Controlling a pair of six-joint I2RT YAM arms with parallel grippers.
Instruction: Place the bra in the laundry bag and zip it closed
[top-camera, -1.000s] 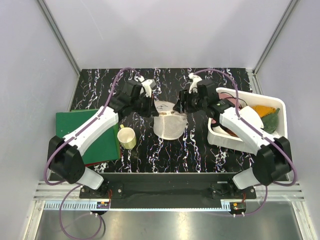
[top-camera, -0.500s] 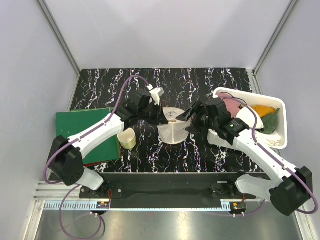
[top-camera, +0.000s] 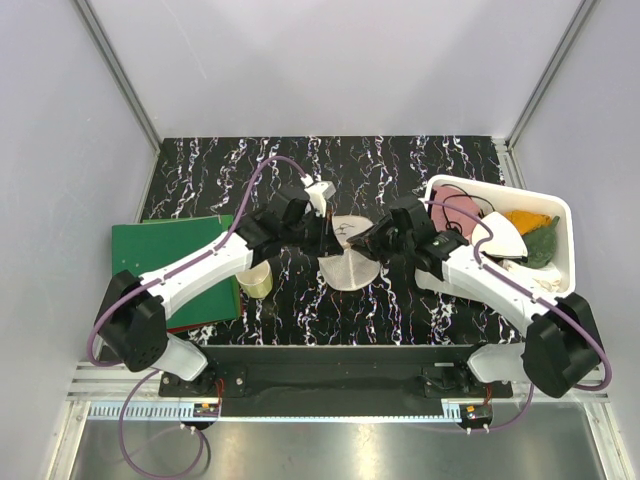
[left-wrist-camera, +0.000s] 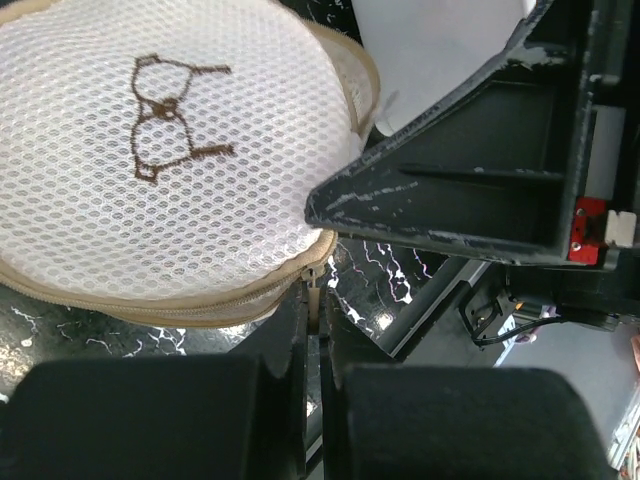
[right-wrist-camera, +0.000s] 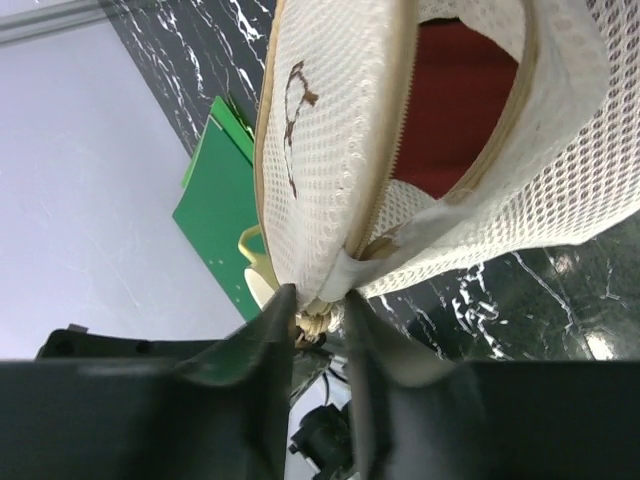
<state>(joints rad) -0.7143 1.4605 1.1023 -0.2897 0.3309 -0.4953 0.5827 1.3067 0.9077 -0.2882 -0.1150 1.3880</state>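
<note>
Between my grippers: round cream-white mesh laundry bag, now a little nearer the table's front edge than a second ago.
Right gripper: has turned at the bag's right edge; jaws widened, then narrowed, and now pinch the rim at the zip's end.
Left gripper: clamped throughout on the small metal zipper pull.
Dark red fabric bra: inside the bag, seen through the gaping zip, just beyond my right fingers.
Meaning: I judge packing done and zipping left; the bag looks braced for the pull.

We find the bra inside the laundry bag on the worktop, cup and board to its left, tub to its right.
</note>
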